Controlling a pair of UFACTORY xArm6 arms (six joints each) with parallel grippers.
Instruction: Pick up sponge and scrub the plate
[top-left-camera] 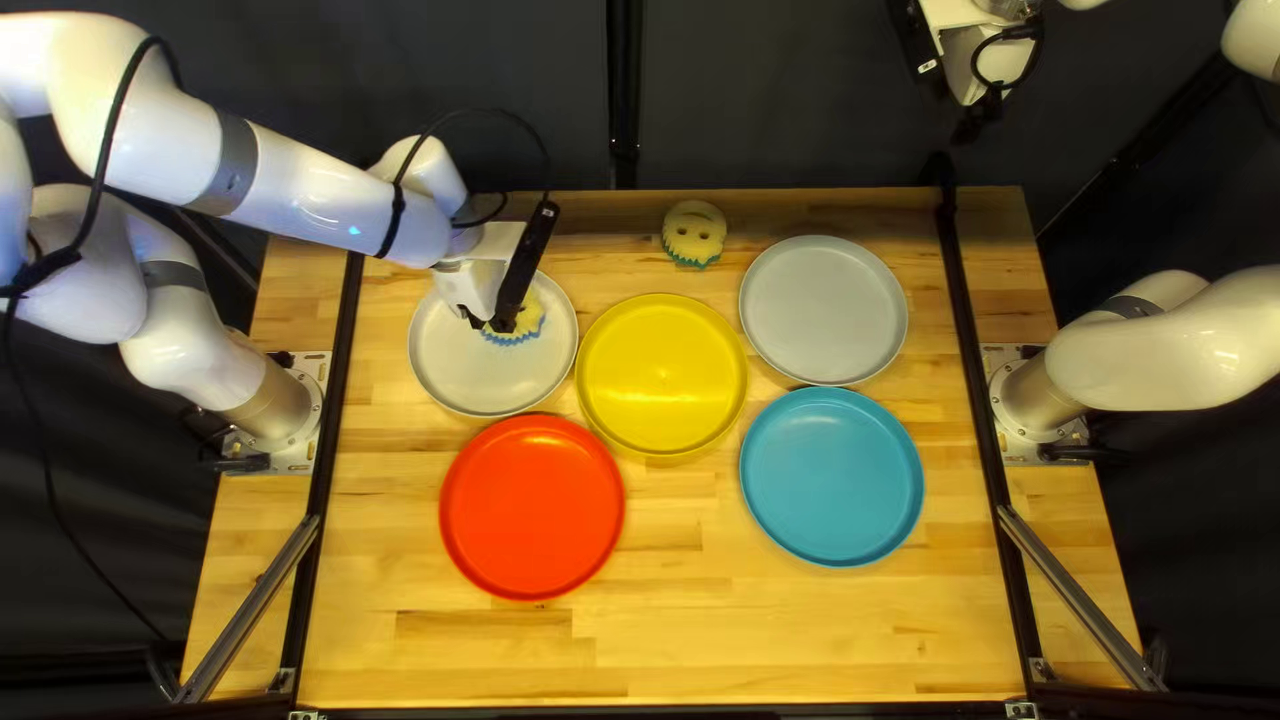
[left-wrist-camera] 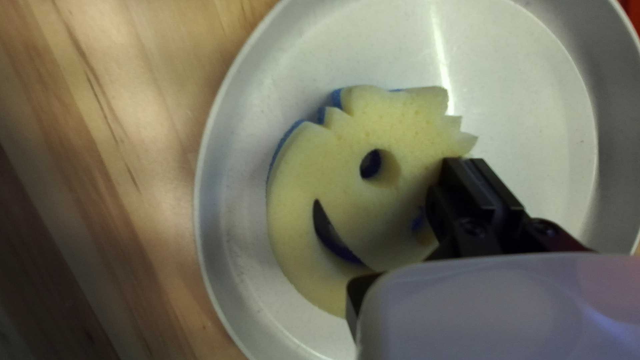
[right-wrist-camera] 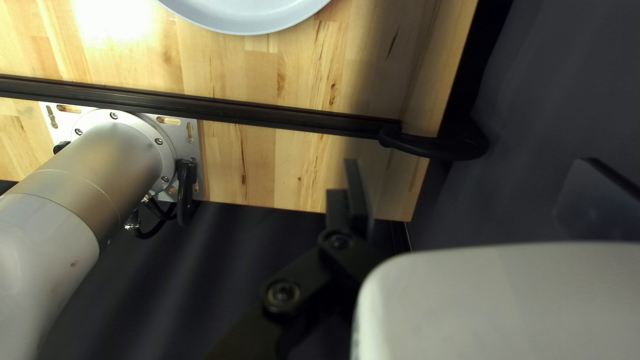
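In the top left view, my left arm is reaching over the left grey plate [top-left-camera: 458,367], and its gripper [top-left-camera: 491,323] is sitting low at the yellow-and-blue sponge [top-left-camera: 530,318], which is lying inside that plate's rim. The yellow plate [top-left-camera: 662,375] is resting just beside it, with the red plate [top-left-camera: 532,506] lying nearer the table's near edge. Over to the right, the right grey plate [top-left-camera: 823,310] is lying beyond the blue plate [top-left-camera: 831,476]. A second sponge [top-left-camera: 694,234] is resting near the table's far edge (it is wearing a cut-out face too). My right gripper [top-left-camera: 976,123] is hanging beyond that edge, well apart from the plates.

In the left wrist view, the sponge is showing its pale yellow face upward, with blue peeking out beneath. The left gripper is touching it, but its own mount is hiding too much, so I cannot tell whether it is gripping the sponge.

In the right wrist view, the right gripper is standing wide open, holding nothing. Beside it, my right arm's base [right-wrist-camera: 120,150] is standing at the table.
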